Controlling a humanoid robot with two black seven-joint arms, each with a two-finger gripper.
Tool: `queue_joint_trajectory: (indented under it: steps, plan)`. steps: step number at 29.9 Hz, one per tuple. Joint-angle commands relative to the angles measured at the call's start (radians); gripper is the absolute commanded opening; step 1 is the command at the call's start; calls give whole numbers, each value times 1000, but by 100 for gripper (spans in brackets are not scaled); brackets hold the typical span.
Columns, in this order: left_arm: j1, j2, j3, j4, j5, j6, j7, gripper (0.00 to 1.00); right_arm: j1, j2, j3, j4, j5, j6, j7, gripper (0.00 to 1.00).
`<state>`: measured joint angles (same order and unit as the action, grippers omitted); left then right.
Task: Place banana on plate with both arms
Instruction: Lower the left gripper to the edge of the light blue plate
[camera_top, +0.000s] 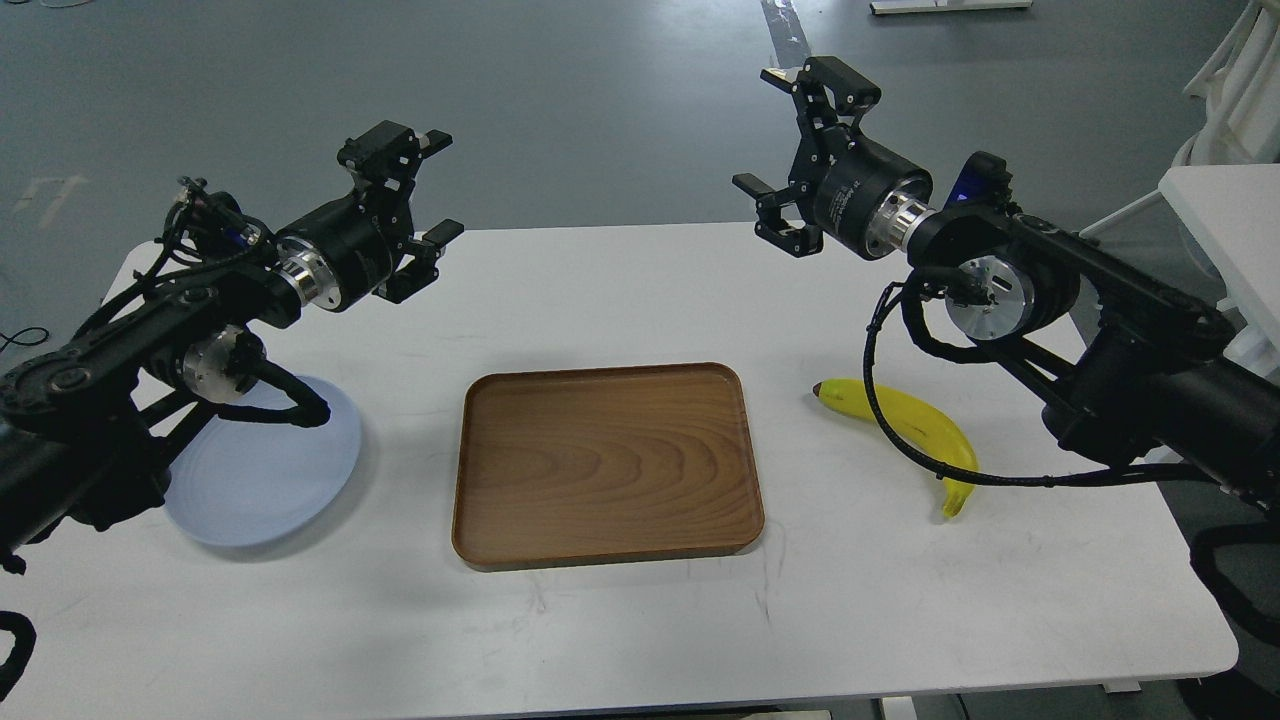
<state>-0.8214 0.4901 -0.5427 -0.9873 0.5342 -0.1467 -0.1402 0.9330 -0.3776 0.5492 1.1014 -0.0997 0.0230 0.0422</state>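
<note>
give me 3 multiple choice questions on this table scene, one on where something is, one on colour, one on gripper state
1. Where does the banana lie?
A. on the tray
B. on the table, right of the tray
C. on the plate

2. What colour is the plate?
A. pale blue-grey
B. red
C. black

3. How is the right gripper?
A. shut on the banana
B. open, holding nothing
C. resting in the tray

Answers:
1 B: the banana lies on the white table, apart from the brown tray.
2 A: its bare part shows pale blue-grey.
3 B: its fingers are spread, raised above the table.
</note>
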Motion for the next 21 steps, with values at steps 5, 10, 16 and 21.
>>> queue_joint_trajectory:
  steps: [5, 10, 16, 21]
  plan:
    - [39, 128, 79, -50, 728, 205, -33, 98, 33, -9, 3, 0, 0, 0, 2, 100]
    - [45, 295, 209, -90, 797, 286, -140, 98, 59, -6, 29, 0, 0, -2, 2, 100]
    - [47, 432, 452, -90, 780, 416, -272, 97, 137, 5, 26, -26, 0, -2, -2, 100]
    - [65, 450, 589, -86, 773, 508, -269, 91, 202, 45, 18, -63, 0, -3, -5, 100]
